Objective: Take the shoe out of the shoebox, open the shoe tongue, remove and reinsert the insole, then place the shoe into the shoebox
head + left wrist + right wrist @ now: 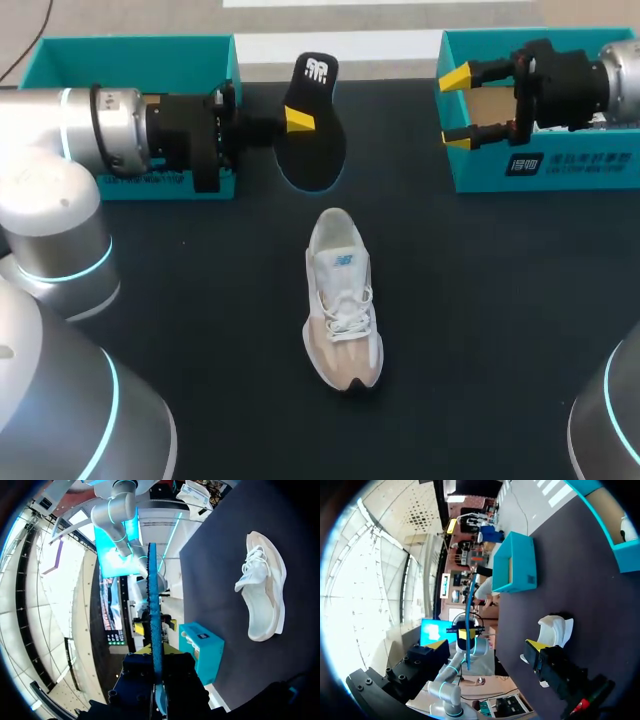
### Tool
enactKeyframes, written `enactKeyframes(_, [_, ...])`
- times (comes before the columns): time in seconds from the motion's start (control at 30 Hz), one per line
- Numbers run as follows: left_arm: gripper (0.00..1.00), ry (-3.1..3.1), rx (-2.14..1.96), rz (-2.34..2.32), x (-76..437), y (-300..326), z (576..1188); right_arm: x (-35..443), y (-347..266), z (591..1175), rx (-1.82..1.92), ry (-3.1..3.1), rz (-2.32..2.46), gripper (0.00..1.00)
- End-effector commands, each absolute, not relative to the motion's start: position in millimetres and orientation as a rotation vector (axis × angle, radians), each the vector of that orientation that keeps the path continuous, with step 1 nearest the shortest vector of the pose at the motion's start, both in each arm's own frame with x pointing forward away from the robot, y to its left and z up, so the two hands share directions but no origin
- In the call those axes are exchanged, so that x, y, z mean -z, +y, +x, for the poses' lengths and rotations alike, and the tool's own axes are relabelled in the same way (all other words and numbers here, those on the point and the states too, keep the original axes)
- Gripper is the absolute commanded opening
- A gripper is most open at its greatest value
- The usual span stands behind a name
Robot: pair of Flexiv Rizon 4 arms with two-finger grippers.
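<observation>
A white and beige shoe (342,300) lies on the black table, toe toward the front edge, out of both boxes. My left gripper (300,120) hangs above the table behind the shoe, shut on the black insole (315,125), which is held roughly level. In the left wrist view the insole (154,620) shows edge-on as a thin blue strip between the fingers, with the shoe (262,587) off to one side. My right gripper (457,108) stands open over the right shoebox (545,172), nothing between its fingers. From the right wrist view the shoe (555,627) shows beside one finger of that gripper (485,646).
A second teal box (130,55) sits at the back left, partly behind my left arm. Both boxes line the table's far edge. The left arm's base (60,250) stands at the left front.
</observation>
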State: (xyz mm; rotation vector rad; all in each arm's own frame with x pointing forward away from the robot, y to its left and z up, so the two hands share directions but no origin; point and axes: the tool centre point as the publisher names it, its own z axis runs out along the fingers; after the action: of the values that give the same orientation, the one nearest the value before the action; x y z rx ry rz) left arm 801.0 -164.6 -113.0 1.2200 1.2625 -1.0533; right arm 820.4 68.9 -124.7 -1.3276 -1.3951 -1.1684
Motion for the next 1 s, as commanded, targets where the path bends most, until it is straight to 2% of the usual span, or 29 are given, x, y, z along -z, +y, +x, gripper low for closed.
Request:
enactKeyframes(0.03, [0.0, 1.329, 1.099, 1.203, 112, -166, 799, 125, 70, 820, 1.169, -1.395, -1.33, 1.0])
enactKeyframes(0.2, [0.0, 1.866, 1.32, 1.03, 106, -168, 790, 125, 70, 820, 1.169, -1.395, -1.33, 1.0])
enactKeyframes(0.5, [0.0, 2.595, 1.717, 0.368, 93, -156, 786, 125, 70, 820, 1.169, -1.395, -1.33, 1.0])
enactKeyframes(0.87, [0.0, 2.738, 2.269, -0.391, 95, -166, 777, 125, 70, 820, 1.169, -1.395, -1.33, 1.0])
enactKeyframes(0.97, [0.0, 2.662, 2.421, -0.738, 98, -168, 775, 125, 70, 820, 1.169, -1.395, -1.33, 1.0])
enactKeyframes(1.0, [0.0, 2.595, 2.495, -1.01, 100, -168, 777, 125, 70, 820, 1.169, -1.395, -1.33, 1.0])
